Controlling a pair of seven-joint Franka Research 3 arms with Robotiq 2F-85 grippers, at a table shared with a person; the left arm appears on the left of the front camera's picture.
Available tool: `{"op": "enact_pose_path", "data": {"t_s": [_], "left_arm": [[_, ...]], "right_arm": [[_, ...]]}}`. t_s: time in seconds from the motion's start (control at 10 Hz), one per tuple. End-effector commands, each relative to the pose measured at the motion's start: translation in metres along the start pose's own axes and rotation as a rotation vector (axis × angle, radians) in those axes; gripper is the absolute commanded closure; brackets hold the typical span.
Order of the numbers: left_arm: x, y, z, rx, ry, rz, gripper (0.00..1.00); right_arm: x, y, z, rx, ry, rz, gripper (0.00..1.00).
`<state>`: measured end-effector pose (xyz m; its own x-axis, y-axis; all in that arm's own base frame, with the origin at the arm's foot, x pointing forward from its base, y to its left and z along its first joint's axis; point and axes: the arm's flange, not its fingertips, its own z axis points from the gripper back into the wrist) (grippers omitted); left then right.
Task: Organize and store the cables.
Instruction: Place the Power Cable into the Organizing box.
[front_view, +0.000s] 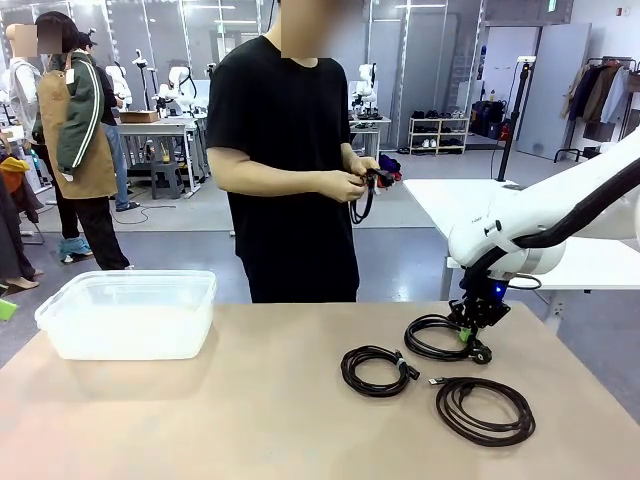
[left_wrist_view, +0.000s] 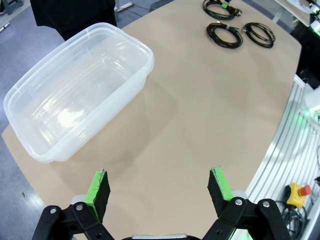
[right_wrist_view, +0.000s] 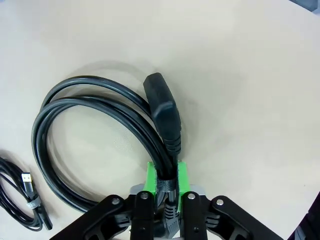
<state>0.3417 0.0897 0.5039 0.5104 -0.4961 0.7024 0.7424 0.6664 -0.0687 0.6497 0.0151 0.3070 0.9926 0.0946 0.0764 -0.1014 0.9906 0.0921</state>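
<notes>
- At the near right of the table (front_view: 250, 410), one of the cables, the nearest coil (front_view: 485, 410), lies flat and free. Just left of it and slightly farther back lies the middle coil (front_view: 375, 370), also free.
- Just beyond them, the right gripper (front_view: 470, 335) is down on the far coil (front_view: 432, 340). In the right wrist view its green pads (right_wrist_view: 151, 176) are pinched tight on the bundled strands beside the black plug (right_wrist_view: 162, 107). The coil appears to rest on the table, not yet lifted.
- The left gripper (left_wrist_view: 160, 187) hangs above bare table with its jaws spread wide and nothing held.
- Ahead of it stands the clear tub (left_wrist_view: 145, 55), empty, at the table's far left and well apart from the coils.
- At the far side, a person's hands (front_view: 350, 183) hold a fourth cable (front_view: 360, 208), apparently bundling it.
- The step in hand looks like the pick-up of the first coil. The next move calls for lifting it clear of its neighbours, carrying it across to the tub and letting go inside.
</notes>
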Motion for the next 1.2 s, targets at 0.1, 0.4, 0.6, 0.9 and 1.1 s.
{"op": "enact_pose_path", "data": {"t_s": [0.1,0.4,0.6,0.9,1.1], "left_arm": [[-0.001,0.0,0.001,-0.006,0.0,-0.01,0.0],[-0.001,0.0,0.001,-0.006,0.0,-0.01,0.0],[-0.001,0.0,0.001,-0.006,0.0,-0.01,0.0],[-0.001,0.0,0.001,-0.006,0.0,-0.01,0.0],[-0.001,0.0,0.001,-0.006,0.0,-0.01,0.0]], "right_arm": [[-0.004,0.002,0.01,-0.041,0.003,-0.025,1.0],[-0.011,0.023,0.075,-0.116,-0.036,0.016,1.0],[-0.014,0.053,0.111,-0.076,-0.065,-0.011,1.0],[-0.03,0.121,0.137,-0.074,-0.121,-0.058,1.0],[-0.048,0.186,0.139,-0.017,-0.187,-0.058,1.0]]}}
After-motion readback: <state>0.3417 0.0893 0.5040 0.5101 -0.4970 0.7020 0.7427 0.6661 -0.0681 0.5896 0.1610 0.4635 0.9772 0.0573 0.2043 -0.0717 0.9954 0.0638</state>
